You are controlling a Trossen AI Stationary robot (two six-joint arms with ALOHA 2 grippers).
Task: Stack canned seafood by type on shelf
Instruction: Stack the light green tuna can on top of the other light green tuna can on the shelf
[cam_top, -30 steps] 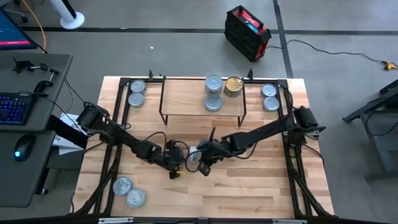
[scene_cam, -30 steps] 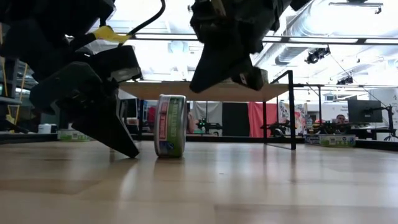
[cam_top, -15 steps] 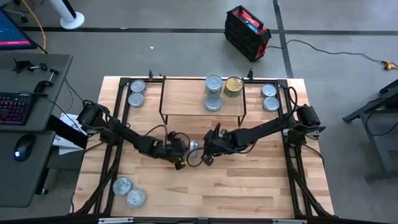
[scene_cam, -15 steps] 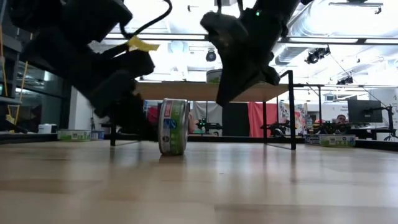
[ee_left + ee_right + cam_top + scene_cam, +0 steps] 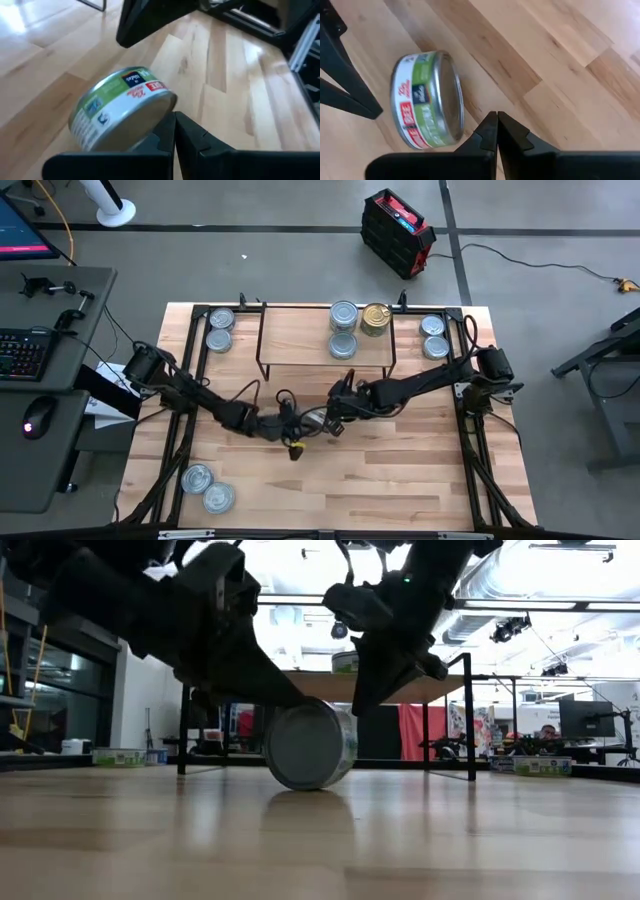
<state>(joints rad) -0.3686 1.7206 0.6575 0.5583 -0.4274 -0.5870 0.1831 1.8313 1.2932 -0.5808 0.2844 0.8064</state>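
**Op A:** Small green-labelled silver-lidded round tin (image 5: 316,420) stands on its rim, frame centre, on the tabletop (image 5: 400,480). Left pincer (image 5: 174,131) and right pincer (image 5: 496,129) both pressed together, flanking it.

**Op B:** Reckon it's rigid, slick and prone to rolling. I'd tip it flat, then pinch across the sidewall.

The tin (image 5: 311,743) has turned — flat lid now faces the low camera; both grippers moved shelfward
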